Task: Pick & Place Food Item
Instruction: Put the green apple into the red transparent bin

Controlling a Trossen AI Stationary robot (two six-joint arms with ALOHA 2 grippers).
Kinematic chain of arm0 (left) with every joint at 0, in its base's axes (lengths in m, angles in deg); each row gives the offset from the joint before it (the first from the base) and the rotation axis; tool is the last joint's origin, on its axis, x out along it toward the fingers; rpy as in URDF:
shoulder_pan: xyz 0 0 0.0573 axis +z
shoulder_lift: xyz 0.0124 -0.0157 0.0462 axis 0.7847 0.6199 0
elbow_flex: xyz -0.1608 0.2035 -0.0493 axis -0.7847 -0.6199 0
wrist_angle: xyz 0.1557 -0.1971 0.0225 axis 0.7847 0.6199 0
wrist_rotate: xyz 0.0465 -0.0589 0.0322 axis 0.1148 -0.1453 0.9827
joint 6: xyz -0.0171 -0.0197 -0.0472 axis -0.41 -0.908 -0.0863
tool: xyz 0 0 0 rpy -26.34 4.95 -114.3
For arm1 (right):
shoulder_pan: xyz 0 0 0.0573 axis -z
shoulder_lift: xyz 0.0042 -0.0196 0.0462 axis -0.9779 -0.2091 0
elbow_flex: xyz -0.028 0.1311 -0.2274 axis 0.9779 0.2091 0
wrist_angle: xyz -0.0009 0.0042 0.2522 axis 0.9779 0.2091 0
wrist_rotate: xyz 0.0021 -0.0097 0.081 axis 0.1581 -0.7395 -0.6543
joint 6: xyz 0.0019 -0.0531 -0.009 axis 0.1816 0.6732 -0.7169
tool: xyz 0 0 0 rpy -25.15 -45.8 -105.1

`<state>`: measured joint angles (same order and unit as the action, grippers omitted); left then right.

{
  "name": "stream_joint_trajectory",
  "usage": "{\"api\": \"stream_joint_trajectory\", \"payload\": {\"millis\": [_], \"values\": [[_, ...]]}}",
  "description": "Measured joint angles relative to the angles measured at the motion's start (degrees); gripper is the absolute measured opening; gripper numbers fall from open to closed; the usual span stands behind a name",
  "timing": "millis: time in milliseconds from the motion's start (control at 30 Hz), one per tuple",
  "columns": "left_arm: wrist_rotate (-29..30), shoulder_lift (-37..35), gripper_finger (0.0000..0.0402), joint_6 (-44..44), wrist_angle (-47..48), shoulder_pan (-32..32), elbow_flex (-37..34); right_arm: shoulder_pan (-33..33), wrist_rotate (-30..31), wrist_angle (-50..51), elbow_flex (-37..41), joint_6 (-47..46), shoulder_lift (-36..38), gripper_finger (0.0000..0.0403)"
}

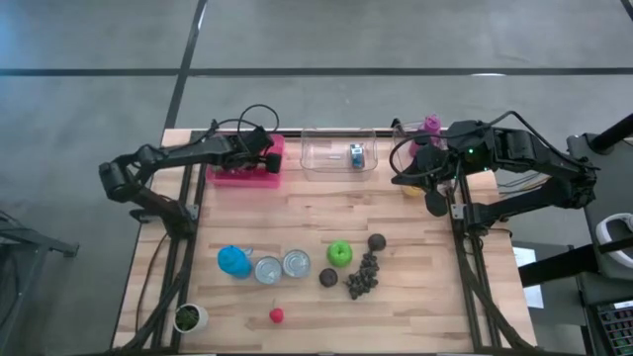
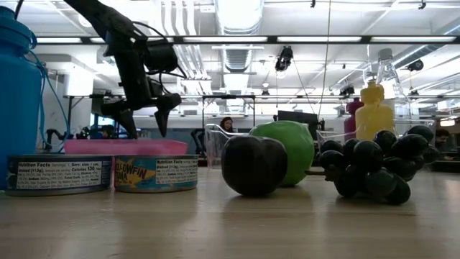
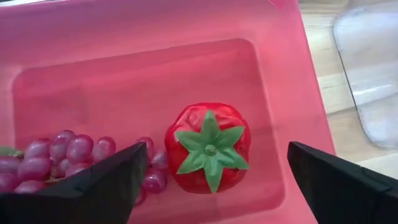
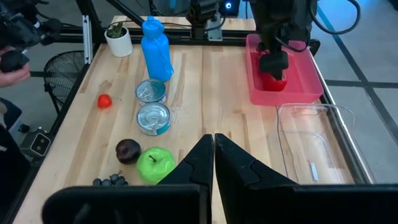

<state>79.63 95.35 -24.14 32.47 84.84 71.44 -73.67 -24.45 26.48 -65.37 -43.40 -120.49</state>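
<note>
Left pincer [image 3: 211,186] spread wide over glossy pink plastic bin [image 3: 280,81], ribbed red strawberry [image 3: 208,148] beside translucent grapes [image 3: 68,155], right pincer [image 4: 213,163] pressed shut above slatted wooden table [image 4: 205,93].

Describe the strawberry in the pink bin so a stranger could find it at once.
Start at the pink plastic bin on the wooden table's far edge, under the left hand, whose fingers are open. Inside lies a red toy strawberry with a green star-shaped leaf cap, beside a purple grape bunch; it is larger and ribbed.
</note>
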Motion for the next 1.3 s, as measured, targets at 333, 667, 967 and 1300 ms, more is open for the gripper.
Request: {"api": "stream_joint_trajectory", "payload": {"millis": [333,667,967,1300], "values": [[-0.91,-0.90,0.0386,-0.81,1.43,-0.04,1.37,0.01,0.00,0.00,0.00,0.01,0.00,0.0013],[-6.03,-7.88,0.0346,0.41,4.75,-0.37,7.18,0.01,0.00,0.00,0.00,-0.01,0.00,0.0013],[-8.24,-14.65,0.0263,-2.19,3.91,-5.69,7.28,0.01,0.00,-0.01,0.00,0.01,0.00,0.0013],[-8.70,-15.52,0.0132,8.18,-3.79,-20.22,7.28,0.00,0.00,0.00,0.00,-0.01,0.00,0.0013]]}}
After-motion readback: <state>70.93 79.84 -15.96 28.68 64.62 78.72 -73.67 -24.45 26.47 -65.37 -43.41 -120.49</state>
